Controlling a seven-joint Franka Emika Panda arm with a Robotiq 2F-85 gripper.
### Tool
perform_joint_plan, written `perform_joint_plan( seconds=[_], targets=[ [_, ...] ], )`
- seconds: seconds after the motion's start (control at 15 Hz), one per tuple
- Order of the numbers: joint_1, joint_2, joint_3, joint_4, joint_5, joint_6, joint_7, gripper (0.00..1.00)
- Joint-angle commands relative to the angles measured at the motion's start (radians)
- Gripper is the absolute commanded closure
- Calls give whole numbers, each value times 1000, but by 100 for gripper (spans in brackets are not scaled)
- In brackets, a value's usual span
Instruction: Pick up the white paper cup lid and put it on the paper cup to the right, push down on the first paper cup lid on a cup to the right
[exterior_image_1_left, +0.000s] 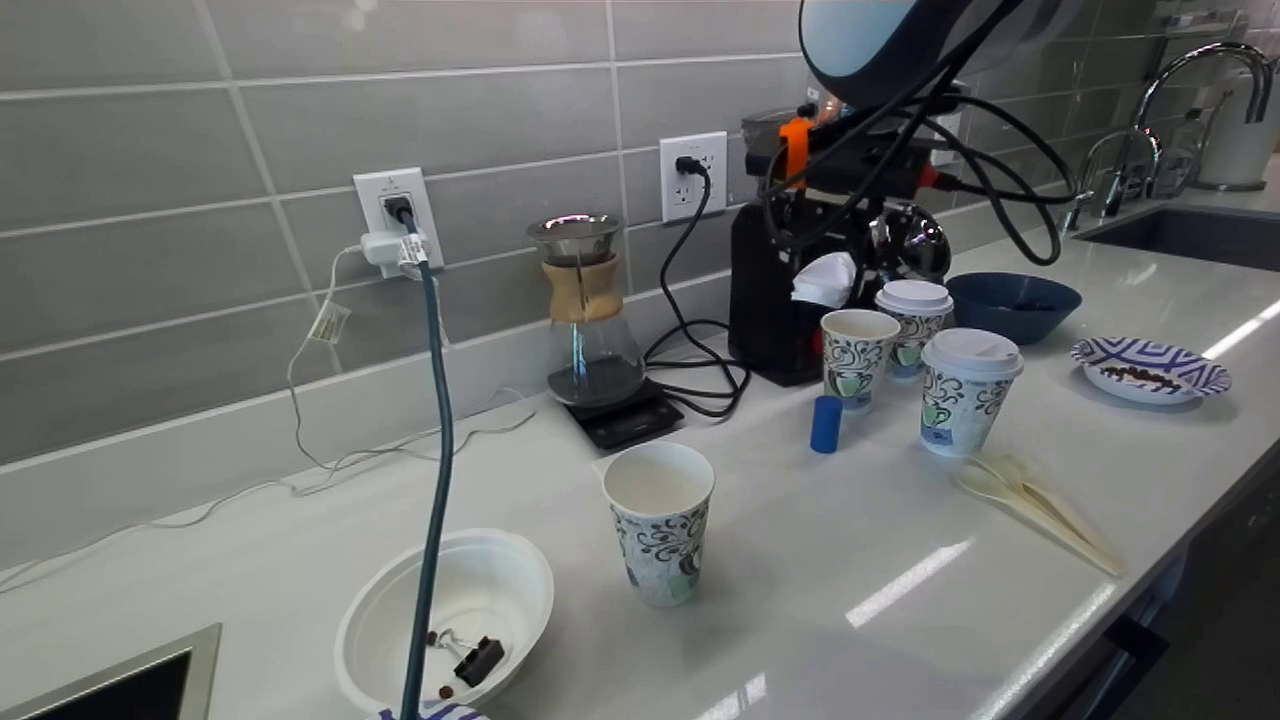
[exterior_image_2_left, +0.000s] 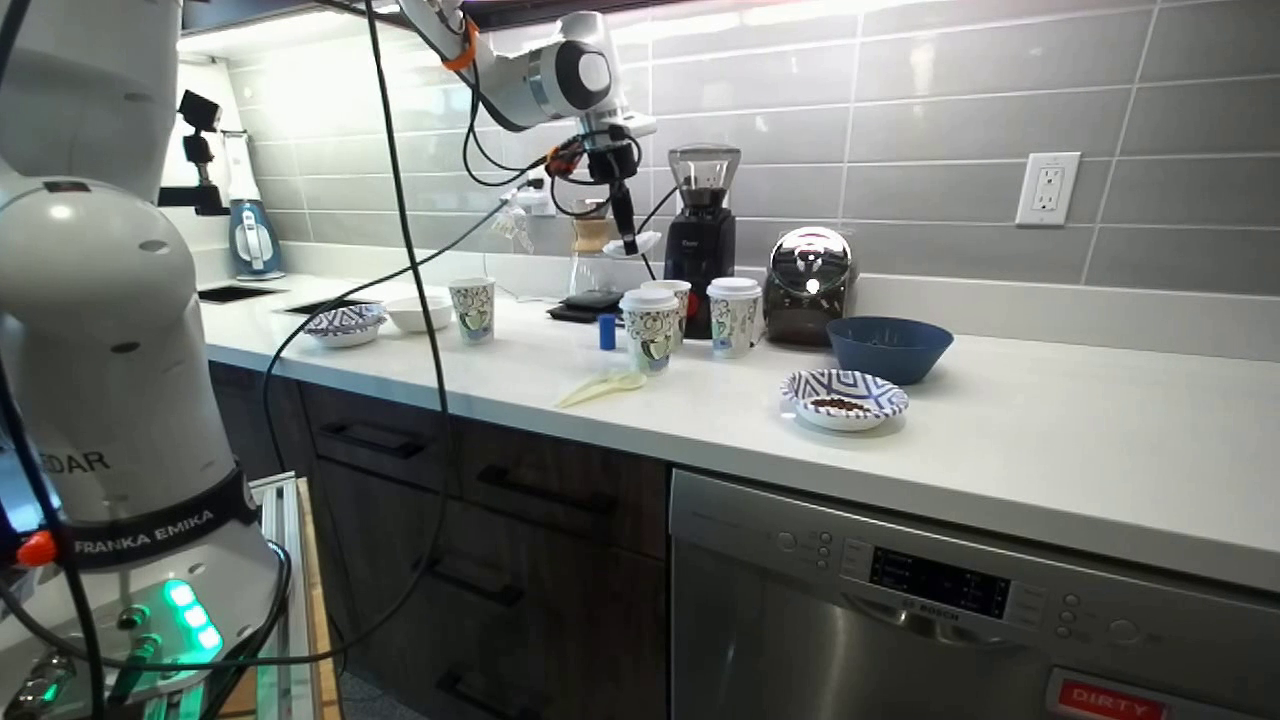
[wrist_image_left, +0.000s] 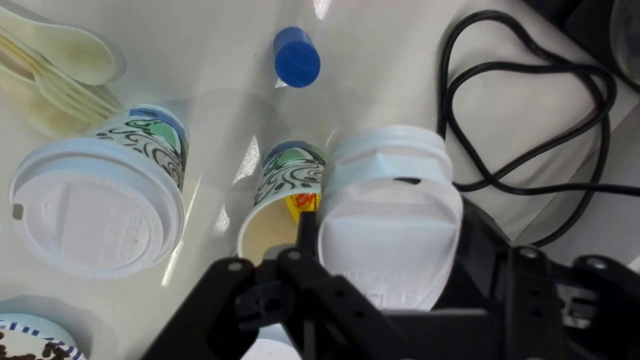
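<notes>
The white paper cup lid is squeezed and bent between the fingers of my gripper. It is held tilted above the counter, and shows in both exterior views. Below and beside it in the wrist view is an open paper cup with a yellow packet inside. That cup stands between two lidded cups in an exterior view, the front one and the back one. Another open paper cup stands apart, nearer the white bowl. My gripper is above the cup group.
A blue cylinder stands near the open cup. Wooden utensils lie by the front lidded cup. A black grinder and a glass carafe stand near the wall. A dark blue bowl and patterned bowl are beyond the cups.
</notes>
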Motion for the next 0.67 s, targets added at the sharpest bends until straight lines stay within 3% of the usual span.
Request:
perform_joint_plan(
  seconds=[0.0, 0.6],
  targets=[
    [-28, 28, 0, 57, -3, -37, 26, 31],
    [-49, 102, -21, 113, 2, -57, 46, 32]
  ],
)
